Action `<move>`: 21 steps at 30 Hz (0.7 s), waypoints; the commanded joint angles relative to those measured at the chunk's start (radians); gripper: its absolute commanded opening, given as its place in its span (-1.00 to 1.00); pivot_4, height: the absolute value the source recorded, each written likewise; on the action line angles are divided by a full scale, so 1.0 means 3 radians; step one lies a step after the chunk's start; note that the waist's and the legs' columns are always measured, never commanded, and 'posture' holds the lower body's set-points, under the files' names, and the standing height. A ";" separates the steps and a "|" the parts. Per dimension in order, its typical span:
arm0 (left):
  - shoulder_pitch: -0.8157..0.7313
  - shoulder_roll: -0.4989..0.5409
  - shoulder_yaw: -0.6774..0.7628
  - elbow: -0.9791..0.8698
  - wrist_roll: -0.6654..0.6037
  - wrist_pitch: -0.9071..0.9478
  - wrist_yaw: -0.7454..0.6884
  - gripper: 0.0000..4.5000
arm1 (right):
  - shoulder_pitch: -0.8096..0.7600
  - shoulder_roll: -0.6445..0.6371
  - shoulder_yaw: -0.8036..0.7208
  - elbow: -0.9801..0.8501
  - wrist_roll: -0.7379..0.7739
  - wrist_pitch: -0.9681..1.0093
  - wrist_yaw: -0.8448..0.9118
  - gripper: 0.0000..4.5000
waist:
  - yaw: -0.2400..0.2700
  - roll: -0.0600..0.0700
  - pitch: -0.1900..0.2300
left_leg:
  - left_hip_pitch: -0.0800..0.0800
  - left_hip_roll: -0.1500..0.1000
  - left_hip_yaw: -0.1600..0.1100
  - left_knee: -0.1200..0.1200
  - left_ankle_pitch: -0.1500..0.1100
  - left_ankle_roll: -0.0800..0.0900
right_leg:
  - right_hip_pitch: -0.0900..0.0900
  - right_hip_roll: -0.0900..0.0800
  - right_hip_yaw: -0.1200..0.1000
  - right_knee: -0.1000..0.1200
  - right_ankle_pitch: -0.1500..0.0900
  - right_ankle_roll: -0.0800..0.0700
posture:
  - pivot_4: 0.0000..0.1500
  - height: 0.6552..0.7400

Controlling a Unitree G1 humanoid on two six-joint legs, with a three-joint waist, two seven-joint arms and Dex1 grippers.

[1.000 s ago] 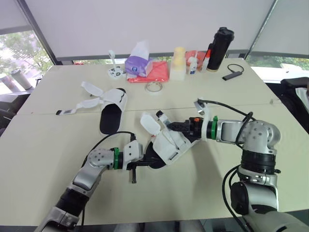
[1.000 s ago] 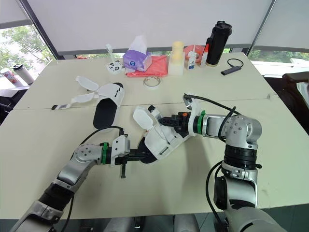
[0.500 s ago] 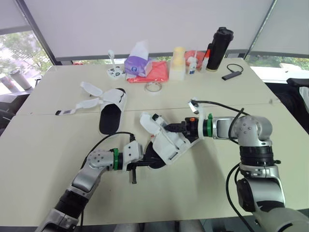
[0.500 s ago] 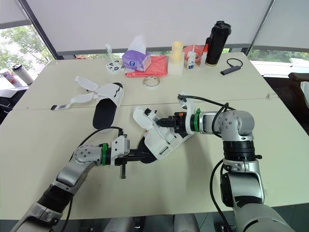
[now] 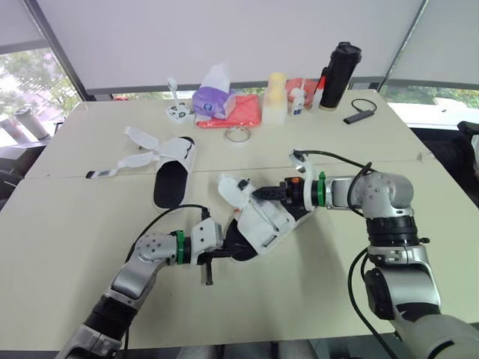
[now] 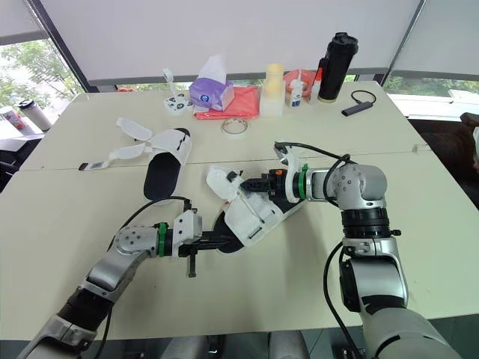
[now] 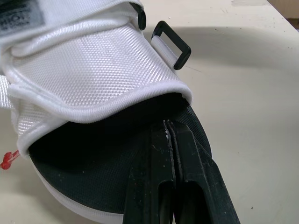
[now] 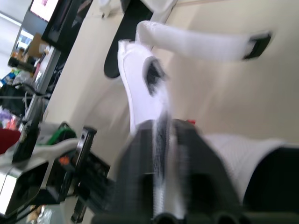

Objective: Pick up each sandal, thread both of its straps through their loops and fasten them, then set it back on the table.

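One white sandal with a black insole (image 5: pixel 257 226) lies in the middle of the table, between my two grippers. My left gripper (image 5: pixel 224 251) is shut on its black sole at the heel end; in the left wrist view the fingers (image 7: pixel 161 154) pinch the insole edge under the white upper, near a black loop (image 7: pixel 172 45). My right gripper (image 5: pixel 257 194) is opening at a white strap (image 8: pixel 161 126) at the sandal's top. The strap's rounded free end (image 5: pixel 233 191) sticks up to the left. A second sandal (image 5: pixel 175 174) lies at the back left, its straps (image 5: pixel 141 148) spread open.
Along the far edge stand a purple tissue box (image 5: pixel 215 98), a red cloth (image 5: pixel 243 113), a tape roll (image 5: pixel 238 135), a cream bottle (image 5: pixel 277 98), a black flask (image 5: pixel 341 75) and a small black device with a cable (image 5: pixel 358 115).
My right gripper has slid left along the sandal's top with the strap in it, and its forearm has swung in. The left gripper and the far sandal stayed put.
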 commanded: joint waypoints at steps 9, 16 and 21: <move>0.0080 0.0015 -0.0075 -0.0025 0.0036 0.0035 -0.0043 -1.00 | -0.0237 -0.0224 -0.0054 -0.0188 0.0076 -0.0238 0.0295 0.97 | -0.0001 0.0001 0.0001 | -0.0001 0.0000 0.0001 -0.0002 0.0000 0.0000 | -0.0002 0.0000 0.0000 0.0000 0.0000 0.0000 | 1.00 1.00; 0.0030 0.0013 -0.0073 0.0017 0.0037 0.0024 -0.0068 -1.00 | -0.0519 -0.0704 0.0957 -0.0298 -0.0149 -0.0576 0.1412 0.97 | -0.0004 0.0001 0.0001 | -0.0001 0.0000 0.0001 -0.0002 0.0000 0.0000 | -0.0001 0.0000 -0.0002 -0.0002 0.0000 0.0000 | 1.00 1.00; 0.0035 0.0021 -0.0067 0.0006 0.0039 0.0026 -0.0058 -1.00 | -0.0722 -0.0791 0.1672 -0.0085 -0.0545 -0.1003 0.2048 0.97 | -0.0003 0.0000 0.0001 | -0.0001 0.0000 0.0002 -0.0001 0.0000 0.0000 | -0.0001 -0.0001 -0.0002 -0.0002 0.0000 0.0001 | 1.00 1.00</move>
